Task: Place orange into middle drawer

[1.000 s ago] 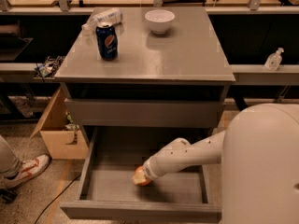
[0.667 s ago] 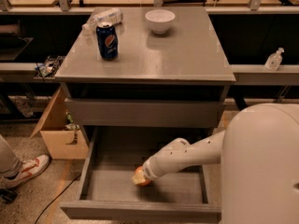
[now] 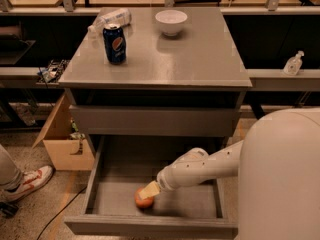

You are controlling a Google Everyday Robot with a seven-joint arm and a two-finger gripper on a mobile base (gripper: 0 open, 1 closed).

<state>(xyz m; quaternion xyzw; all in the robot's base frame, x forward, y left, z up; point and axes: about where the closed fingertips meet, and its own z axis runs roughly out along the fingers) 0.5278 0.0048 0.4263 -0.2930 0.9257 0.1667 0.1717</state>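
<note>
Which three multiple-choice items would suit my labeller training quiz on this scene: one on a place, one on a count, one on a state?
1. Where is the orange?
A. On the floor
B. In the middle drawer, near its front
C. On a shelf at the back

2. How many soda cans stand on the cabinet top?
A. One
B. Two
C. Three

3. What state is the middle drawer in?
A. Open
B. Shut
C. Taken out of the cabinet

Answers:
1. B: the orange lies on the drawer's grey floor, and the gripper reaches down to it.
2. A: only the blue Pepsi can stands there, with a white bowl to its right.
3. A: its floor and side walls show below the cabinet.
</note>
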